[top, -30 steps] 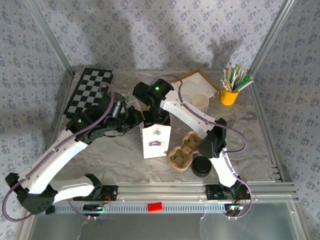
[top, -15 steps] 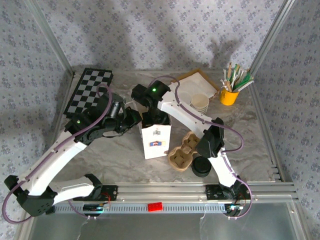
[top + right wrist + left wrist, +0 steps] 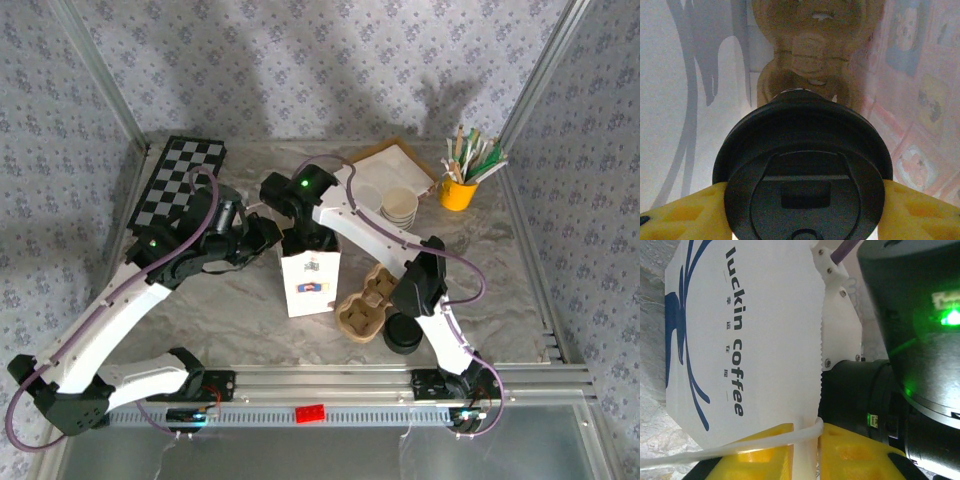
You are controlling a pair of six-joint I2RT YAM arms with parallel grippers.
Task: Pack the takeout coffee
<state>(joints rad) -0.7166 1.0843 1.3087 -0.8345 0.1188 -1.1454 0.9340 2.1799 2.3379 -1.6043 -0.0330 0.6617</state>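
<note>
The left hand [image 3: 806,452] has its yellow pads [image 3: 760,447] drawn close together on the top edge of the white paper bag [image 3: 740,340], which is printed "luckin coffee" in blue. They pinch the paper, and the bag's thin white carry handle [image 3: 715,454] runs across them. From above, this left hand [image 3: 268,232] sits at the upper left rim of the bag [image 3: 310,285], which stands upright near the middle of the grey marbled desk [image 3: 500,260]. The right hand [image 3: 308,238] reaches down into the bag's open mouth. In its wrist view the right hand [image 3: 805,212] grips a black-lidded takeout cup [image 3: 802,165], with a yellow finger [image 3: 685,215] touching each side of the lid. The cup is inside the bag, between the white walls, and a brown moulded-pulp shape [image 3: 812,45] lies deeper in beyond it. On the desk just right of the bag rests a brown pulp cup carrier [image 3: 365,303], with a round black-topped item [image 3: 403,333] touching its near right corner. Farther back are a short stack of cream paper cups [image 3: 400,205], a pale square sheet [image 3: 385,160] behind it, a yellow mug of stirrers [image 3: 458,190] at the right and a black-and-white checkered board [image 3: 178,183] at the left.
</note>
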